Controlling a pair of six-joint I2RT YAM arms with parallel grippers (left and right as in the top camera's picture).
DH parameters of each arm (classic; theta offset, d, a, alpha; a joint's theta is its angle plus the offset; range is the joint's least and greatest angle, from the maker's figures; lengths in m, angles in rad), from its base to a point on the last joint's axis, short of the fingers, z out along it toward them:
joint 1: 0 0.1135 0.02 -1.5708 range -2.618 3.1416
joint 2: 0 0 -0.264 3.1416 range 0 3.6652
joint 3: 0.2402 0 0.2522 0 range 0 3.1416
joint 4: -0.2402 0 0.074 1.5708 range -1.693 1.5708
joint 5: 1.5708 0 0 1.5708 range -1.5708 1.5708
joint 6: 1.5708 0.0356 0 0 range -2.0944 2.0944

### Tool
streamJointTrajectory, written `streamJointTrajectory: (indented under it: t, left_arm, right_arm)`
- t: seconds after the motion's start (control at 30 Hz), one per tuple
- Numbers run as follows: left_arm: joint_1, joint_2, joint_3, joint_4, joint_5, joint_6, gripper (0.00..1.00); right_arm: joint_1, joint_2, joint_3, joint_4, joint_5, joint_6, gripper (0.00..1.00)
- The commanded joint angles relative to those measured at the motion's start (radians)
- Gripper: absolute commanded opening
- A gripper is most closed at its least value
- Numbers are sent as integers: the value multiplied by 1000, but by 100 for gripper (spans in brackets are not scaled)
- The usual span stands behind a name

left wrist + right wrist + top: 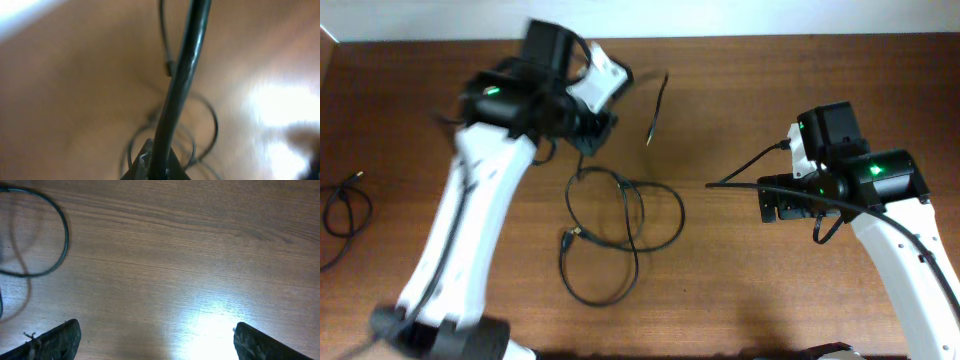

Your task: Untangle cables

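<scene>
Left pincer [592,128] is pressed together on a black cord [182,75] that runs up out of its fingertips. It hangs close to the far edge of the counter [750,290], left of the middle. Toward the near edge from it, the tangle of cords [620,225] lies in overlapping loops at the middle of the counter, with a small plug [570,235] on its left side. One strand climbs from the tangle to the pinched spot. A loose cord end [653,120] shows just right of the left pincer; whether it rests on the wood I cannot tell. A separate cord [345,212] lies at the left edge. Toward the right edge, the right pincer [152,345] is spread wide over bare wood, apart from the tangle.
</scene>
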Motion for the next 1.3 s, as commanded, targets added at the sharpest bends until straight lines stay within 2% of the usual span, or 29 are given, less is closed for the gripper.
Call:
streamJointTrajectory:
  t: [0.0, 0.17, 0.3, 0.37, 0.5, 0.6, 0.8, 0.9, 1.13, 1.27]
  left_arm:
    - [6, -114, 135, 79, -50, -18, 0]
    - [6, -243, 160, 309, -60, -72, 0]
    - [6, -293, 160, 380, -61, -82, 0]
    - [6, -307, 160, 393, -61, -108, 0]
    - [6, -314, 160, 420, -75, -202, 0]
    - [6, -312, 160, 467, -74, -285, 0]
    - [6, -314, 160, 538, 26, -330, 0]
    - [6, -314, 160, 531, 14, -329, 0]
    - [6, -305, 159, 478, -362, -258, 0]
    - [6, -264, 154, 463, -573, -143, 0]
  right_arm:
    - [-4, -6, -1, -5, 16, 11, 96]
    - [-4, -6, -1, -8, 12, 11, 96]
    - [-4, -6, -1, -2, -68, -20, 96]
    - [-4, -6, -1, 9, -193, -106, 95]
    - [-3, -6, -1, 13, -594, -362, 94]
    - [-3, -6, -1, 19, -750, -452, 94]
    - [-3, -6, -1, 47, -764, -451, 94]
    - [-3, -6, -1, 47, -763, -451, 94]
    - [-3, -6, -1, 47, -763, -451, 94]
    - [-3, -6, -1, 47, -763, -451, 94]
